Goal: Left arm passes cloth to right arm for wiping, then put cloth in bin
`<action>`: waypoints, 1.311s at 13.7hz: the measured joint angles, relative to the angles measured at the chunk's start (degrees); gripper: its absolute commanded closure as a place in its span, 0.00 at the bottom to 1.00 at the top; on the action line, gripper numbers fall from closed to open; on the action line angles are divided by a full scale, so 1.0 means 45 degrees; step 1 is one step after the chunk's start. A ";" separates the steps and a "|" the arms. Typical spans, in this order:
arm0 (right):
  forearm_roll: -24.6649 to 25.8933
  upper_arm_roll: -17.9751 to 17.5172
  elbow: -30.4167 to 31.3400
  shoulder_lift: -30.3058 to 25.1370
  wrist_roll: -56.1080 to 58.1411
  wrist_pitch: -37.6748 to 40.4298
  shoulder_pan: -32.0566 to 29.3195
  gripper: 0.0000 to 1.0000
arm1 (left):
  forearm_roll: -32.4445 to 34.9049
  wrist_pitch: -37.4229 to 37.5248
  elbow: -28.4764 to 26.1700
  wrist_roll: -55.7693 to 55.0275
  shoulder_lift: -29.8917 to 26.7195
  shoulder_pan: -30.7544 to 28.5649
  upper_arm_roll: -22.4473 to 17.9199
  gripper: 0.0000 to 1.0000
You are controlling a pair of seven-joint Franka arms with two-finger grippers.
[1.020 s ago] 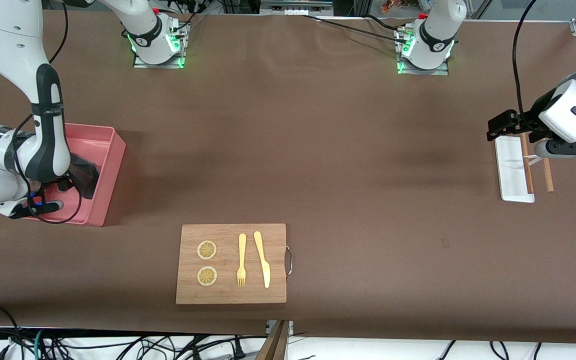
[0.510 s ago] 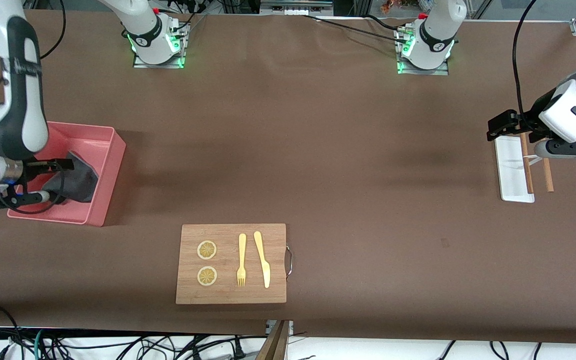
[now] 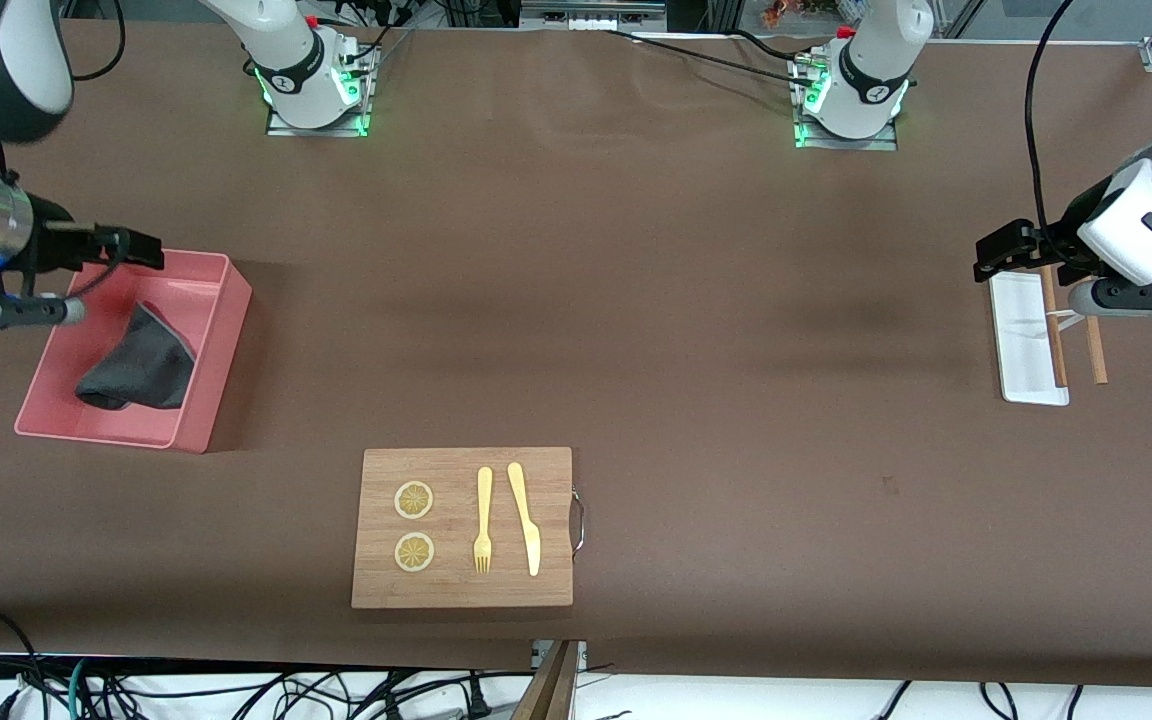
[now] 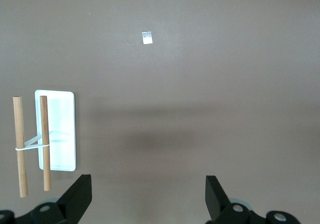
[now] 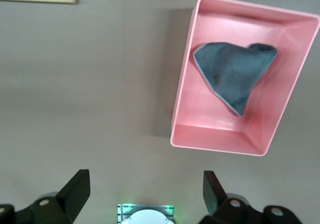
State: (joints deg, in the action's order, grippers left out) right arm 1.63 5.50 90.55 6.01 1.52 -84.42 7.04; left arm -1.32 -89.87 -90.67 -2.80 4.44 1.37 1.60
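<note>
Right pincer [image 3: 106, 270] has let go and lifted, spread wide over the bin [image 3: 221, 340]; cloth [image 3: 136, 365] sits inside now. Left pincer [image 3: 1011, 262] waits spread over the white tray [image 3: 1021, 345]. Looks basically done.

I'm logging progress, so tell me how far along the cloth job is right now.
Done, by the look of it: the cloth lies loose in the bin, held by nothing. In hand: nothing; the right gripper is open above the bin's rim, and the left gripper waits open over the white tray at its end of the table. Left: no task step shows as undone.
</note>
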 measured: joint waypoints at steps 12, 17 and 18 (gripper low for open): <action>-0.0028 -0.1064 -0.0069 -0.1647 -0.0213 0.0248 -0.2151 0.00 | 0.0000 -0.0005 0.0552 0.0000 -0.0002 0.0022 0.0083 0.00; -0.0147 -0.1184 -0.0084 -0.1585 -0.0413 0.0463 -0.2185 0.00 | 0.0000 -0.0005 0.0588 0.0000 0.0001 0.0025 0.0091 0.00; -0.0149 -0.1209 -0.0164 -0.1528 -0.0413 0.0455 -0.2184 0.00 | 0.0000 -0.0005 0.0588 0.0000 0.0001 0.0025 0.0091 0.00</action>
